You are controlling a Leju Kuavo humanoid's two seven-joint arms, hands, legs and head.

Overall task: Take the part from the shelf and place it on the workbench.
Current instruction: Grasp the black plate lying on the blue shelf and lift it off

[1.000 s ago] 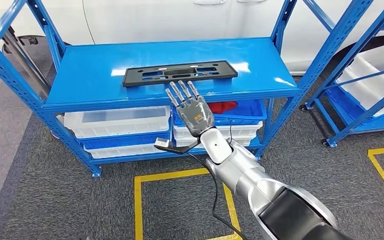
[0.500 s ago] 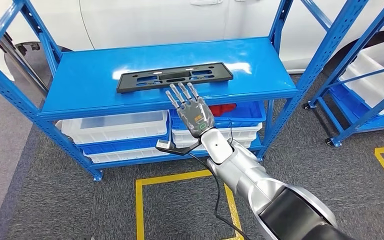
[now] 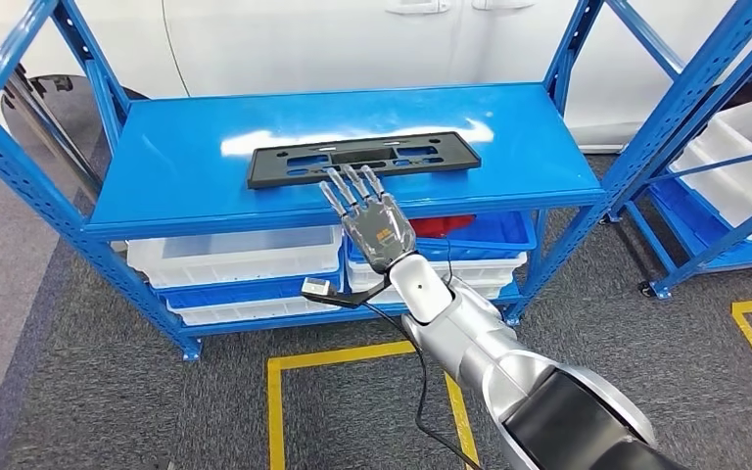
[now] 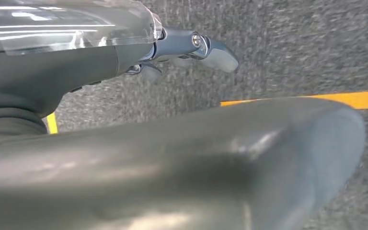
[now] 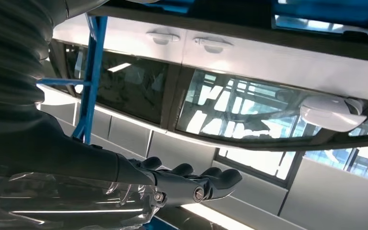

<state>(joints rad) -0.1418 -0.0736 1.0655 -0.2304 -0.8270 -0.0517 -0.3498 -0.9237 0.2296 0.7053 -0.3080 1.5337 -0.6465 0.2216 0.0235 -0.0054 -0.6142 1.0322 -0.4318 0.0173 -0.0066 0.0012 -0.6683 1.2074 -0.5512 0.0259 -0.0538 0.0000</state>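
Nearest the robot, yellow floor tape [image 3: 352,351] marks a box on the grey carpet, and the right arm [image 3: 490,357] stretches forward over it toward the blue shelf [image 3: 176,186]. The right hand [image 3: 370,217] is flat and empty, fingers [image 3: 351,186] spread and pointing ahead. The left hand [image 4: 191,48] hangs low over the carpet in its wrist view, and whether its fingers are apart or curled I cannot tell.

Compared with a second ago, the fingertips have hardly moved and still lie just short of the black part [image 3: 362,159], or barely touching its near edge (the head view cannot settle which). The whole scene has shifted slightly, but that is the camera moving.

The part lies flat on the top level of the shelf, not yet gripped. I judge the reach nearly finished, with grasping next. Below sit white bins [image 3: 235,257] and a blue bin [image 3: 490,230]; behind stands a white car [image 3: 372,44].
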